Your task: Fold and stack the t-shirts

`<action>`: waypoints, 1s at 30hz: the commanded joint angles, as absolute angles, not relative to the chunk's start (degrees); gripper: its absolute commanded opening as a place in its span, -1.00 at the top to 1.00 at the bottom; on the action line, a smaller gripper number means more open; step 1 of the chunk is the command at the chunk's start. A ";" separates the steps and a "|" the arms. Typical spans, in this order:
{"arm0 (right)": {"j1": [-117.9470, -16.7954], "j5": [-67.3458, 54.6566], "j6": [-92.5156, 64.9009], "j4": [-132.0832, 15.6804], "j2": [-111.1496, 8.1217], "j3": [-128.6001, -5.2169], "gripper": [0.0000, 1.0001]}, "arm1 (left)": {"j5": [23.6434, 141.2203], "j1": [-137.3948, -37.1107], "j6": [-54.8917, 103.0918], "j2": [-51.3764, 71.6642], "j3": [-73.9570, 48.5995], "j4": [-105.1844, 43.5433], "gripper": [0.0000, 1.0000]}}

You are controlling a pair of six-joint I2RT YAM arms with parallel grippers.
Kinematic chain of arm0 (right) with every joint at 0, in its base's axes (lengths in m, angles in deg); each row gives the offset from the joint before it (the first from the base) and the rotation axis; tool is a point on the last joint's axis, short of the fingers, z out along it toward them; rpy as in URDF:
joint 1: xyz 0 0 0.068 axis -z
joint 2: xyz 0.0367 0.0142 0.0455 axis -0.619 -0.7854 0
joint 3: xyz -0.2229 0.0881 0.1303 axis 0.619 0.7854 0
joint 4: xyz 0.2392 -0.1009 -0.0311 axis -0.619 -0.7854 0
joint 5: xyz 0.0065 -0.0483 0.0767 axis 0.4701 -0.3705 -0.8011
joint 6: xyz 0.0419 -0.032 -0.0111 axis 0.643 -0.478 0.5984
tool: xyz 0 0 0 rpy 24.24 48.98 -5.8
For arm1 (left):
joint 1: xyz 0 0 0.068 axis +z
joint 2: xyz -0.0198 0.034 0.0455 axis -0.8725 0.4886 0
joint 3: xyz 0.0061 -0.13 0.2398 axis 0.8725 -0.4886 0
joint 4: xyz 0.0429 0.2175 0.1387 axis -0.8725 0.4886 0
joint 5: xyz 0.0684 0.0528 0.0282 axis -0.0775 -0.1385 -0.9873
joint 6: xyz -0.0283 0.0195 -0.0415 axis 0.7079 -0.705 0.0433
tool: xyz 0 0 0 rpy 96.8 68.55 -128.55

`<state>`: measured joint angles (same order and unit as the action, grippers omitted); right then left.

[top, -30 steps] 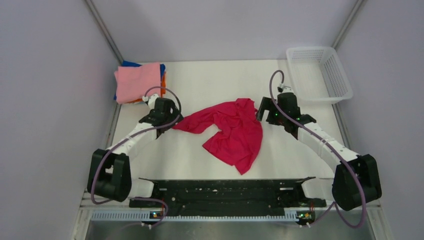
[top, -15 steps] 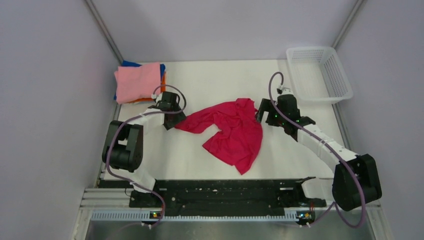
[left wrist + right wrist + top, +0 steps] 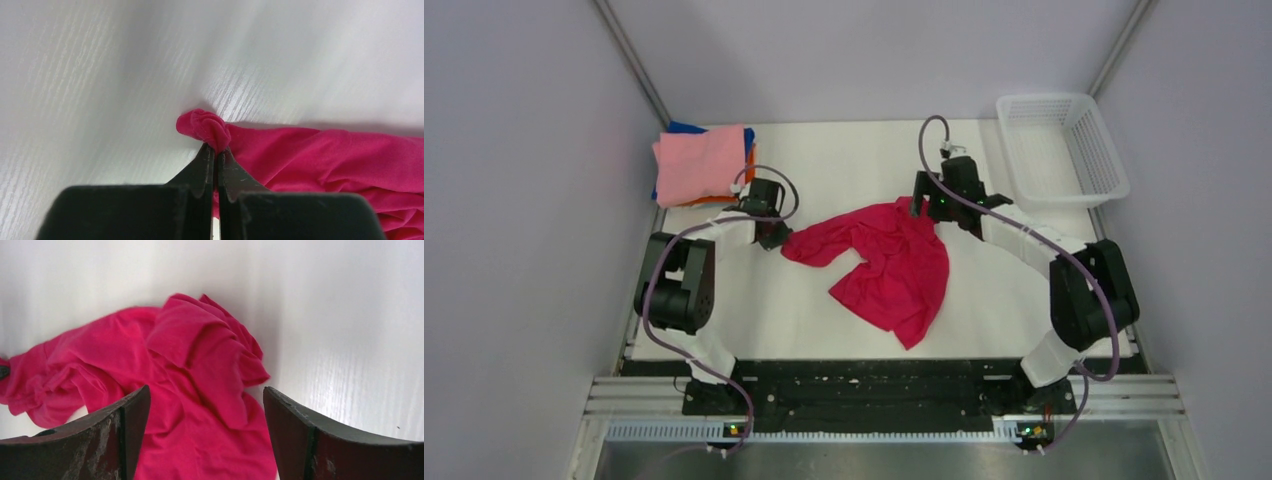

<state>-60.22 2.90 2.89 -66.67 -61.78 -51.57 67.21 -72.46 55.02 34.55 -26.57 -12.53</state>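
Note:
A crumpled crimson-red t-shirt [image 3: 889, 265] lies in the middle of the white table [image 3: 844, 165]. My left gripper [image 3: 776, 238] is at the shirt's left tip and is shut on a bunched corner of the red cloth [image 3: 207, 127]. My right gripper [image 3: 919, 206] hovers over the shirt's far right corner with its fingers wide apart; in the right wrist view the red t-shirt [image 3: 200, 390] lies under and between them, nothing pinched. A stack of folded t-shirts, pink [image 3: 699, 163] on top with orange and blue edges showing, sits at the far left.
A white plastic mesh basket [image 3: 1061, 148] stands at the far right corner of the table. Grey walls close in on both sides. The arms' bases and a black rail [image 3: 874, 385] run along the near edge.
The left gripper has closed onto the shirt's left tip after standing open. The right arm has swung left and farther out, from beside the shirt to over its far right corner.

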 commanded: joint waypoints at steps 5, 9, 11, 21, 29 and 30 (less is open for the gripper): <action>-70.59 20.44 4.06 -67.46 -67.46 -61.22 -0.52 | 64.43 -72.28 54.32 29.50 -29.17 -13.95 1.00; -71.84 24.12 6.04 -69.65 -71.26 -64.34 -0.42 | 64.70 -72.29 54.38 29.32 -29.39 -14.01 1.00; -71.99 25.37 6.99 -70.61 -73.74 -65.78 -0.37 | 64.84 -72.34 54.34 29.31 -29.41 -14.04 1.00; -72.06 33.96 9.44 -72.47 -82.06 -71.69 0.05 | 64.62 -72.31 54.36 27.94 -30.07 -14.17 1.00; -71.91 38.74 6.75 -71.95 -80.56 -71.72 1.00 | 62.65 -72.28 53.63 25.01 -30.47 -13.88 1.00; -71.91 39.24 5.85 -71.48 -79.20 -70.97 1.00 | 62.21 -72.27 53.55 24.43 -30.30 -13.68 1.00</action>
<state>-71.85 34.55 8.20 -72.81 -82.75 -69.80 64.98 -72.46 54.50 28.69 -30.33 -12.58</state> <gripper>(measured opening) 0.015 0.023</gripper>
